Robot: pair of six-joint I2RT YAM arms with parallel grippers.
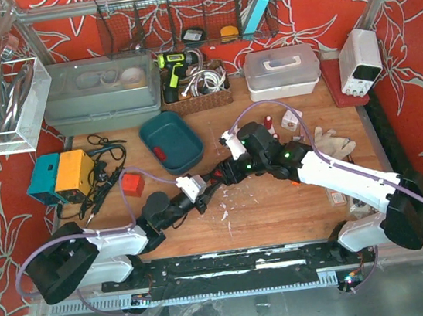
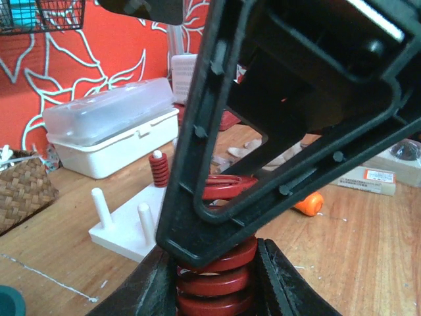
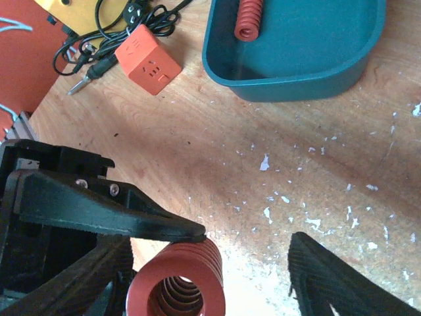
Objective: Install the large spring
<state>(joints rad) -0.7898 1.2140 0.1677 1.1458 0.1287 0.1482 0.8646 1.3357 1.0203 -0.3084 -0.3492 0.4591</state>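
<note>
The large red spring (image 2: 217,280) is clamped between my left gripper's (image 2: 216,293) two black fingers, its end pointing up. In the right wrist view the spring (image 3: 177,286) lies between my right gripper's (image 3: 210,263) spread fingers, close to the left one and apart from the right finger (image 3: 329,280). One right finger (image 2: 276,131) crosses over the spring's top. The two grippers meet above the table's middle (image 1: 218,179). A white peg base (image 2: 125,230) with a small red spring (image 2: 158,170) on one peg stands beyond; it also shows in the top view (image 1: 292,121).
A teal tray (image 1: 171,144) holds another red spring (image 3: 248,20). An orange cube (image 3: 146,66) and black cables lie to its left. A white lidded box (image 2: 112,131), a glove (image 1: 330,142) and a small orange object (image 2: 308,203) sit near the peg base.
</note>
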